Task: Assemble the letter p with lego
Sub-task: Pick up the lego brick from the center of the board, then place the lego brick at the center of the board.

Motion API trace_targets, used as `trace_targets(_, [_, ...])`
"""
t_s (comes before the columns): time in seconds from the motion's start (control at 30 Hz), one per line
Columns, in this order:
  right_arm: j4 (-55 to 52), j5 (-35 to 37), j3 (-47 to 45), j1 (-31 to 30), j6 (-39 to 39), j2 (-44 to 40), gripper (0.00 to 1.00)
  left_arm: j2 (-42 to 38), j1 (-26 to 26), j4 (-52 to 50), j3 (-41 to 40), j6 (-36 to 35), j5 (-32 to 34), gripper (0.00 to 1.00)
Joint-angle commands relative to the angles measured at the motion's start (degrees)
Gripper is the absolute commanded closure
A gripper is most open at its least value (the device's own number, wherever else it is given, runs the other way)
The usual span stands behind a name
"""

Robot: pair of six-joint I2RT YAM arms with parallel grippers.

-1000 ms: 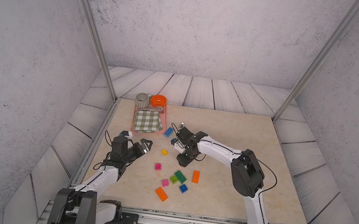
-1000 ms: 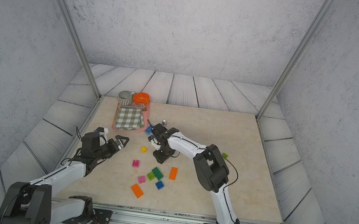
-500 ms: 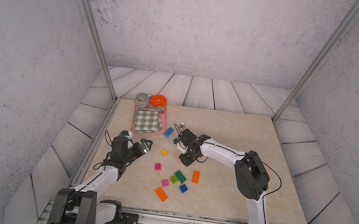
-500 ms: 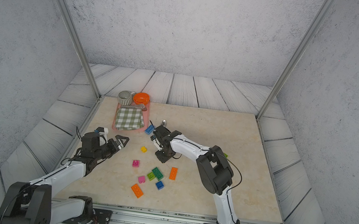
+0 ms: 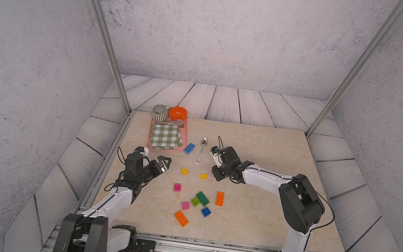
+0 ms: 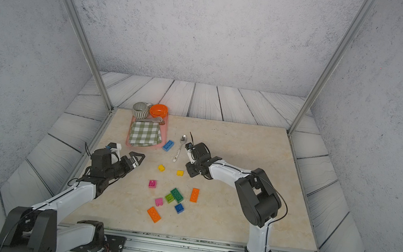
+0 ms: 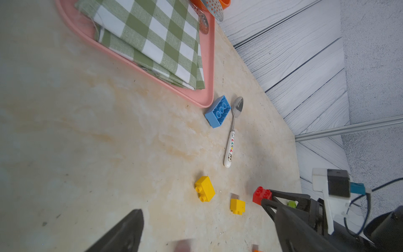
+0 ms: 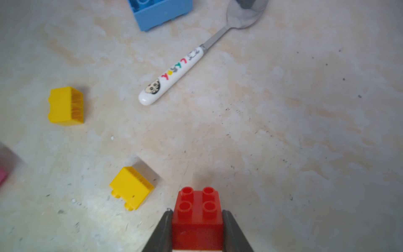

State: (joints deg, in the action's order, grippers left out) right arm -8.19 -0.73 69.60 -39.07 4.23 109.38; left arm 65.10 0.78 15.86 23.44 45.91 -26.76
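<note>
My right gripper (image 8: 197, 212) is shut on a red square lego brick (image 8: 197, 203), just above the table beside a yellow brick (image 8: 130, 187). In both top views this gripper (image 5: 216, 173) points down near the table's middle, hiding the red brick. The left wrist view shows that brick (image 7: 261, 194) in its fingers. My left gripper (image 5: 163, 162) hangs open and empty at the left. Loose lego lies between the arms: a blue oblong (image 5: 189, 148), two yellow (image 5: 184, 171), pink (image 5: 177, 187), dark green (image 5: 202, 199), lime (image 5: 195, 201) and orange (image 5: 220, 198).
A metal spoon (image 5: 201, 151) with a white handle lies between the blue oblong and my right wrist. A pink tray (image 5: 184, 140) at the back left holds a checked cloth, a striped cup and an orange bowl.
The right gripper's jaws have narrowed onto the red brick and its wrist has shifted a little to the right. The left arm has not moved.
</note>
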Motion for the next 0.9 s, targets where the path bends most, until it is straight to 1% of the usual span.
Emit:
trace_targets(0.0, [4.6, -2.3, -1.3, 0.7, 1.5, 1.5, 0.65, -0.2, 0.3, 0.2, 1.0, -0.8, -0.4, 0.02])
trace_targets(0.43, [7.6, 0.4, -9.9, 0.7, 2.8, -1.7, 0.58, -0.3, 0.3, 0.4, 0.9, -0.6, -0.4, 0.02])
trace_targets(0.6, [6.8, 1.2, -11.7, 0.7, 3.5, -3.4, 0.56, -0.2, 0.4, 0.5, 0.8, -0.6, -0.4, 0.02])
trace_targets(0.7, [5.0, 1.3, -11.8, 0.7, 3.8, -5.1, 0.51, -0.1, 0.6, 0.5, 0.8, -0.6, -0.4, 0.02])
trace_targets(0.77, [4.1, 1.4, -11.9, 0.7, 4.2, -6.4, 0.45, 0.1, 0.7, 0.3, 1.0, -0.9, -0.2, 0.02])
trace_targets(0.87, [1.1, 1.1, -11.1, 0.7, 4.9, -8.2, 0.38, 0.0, 2.1, -4.3, 2.5, -2.5, 2.5, 0.02])
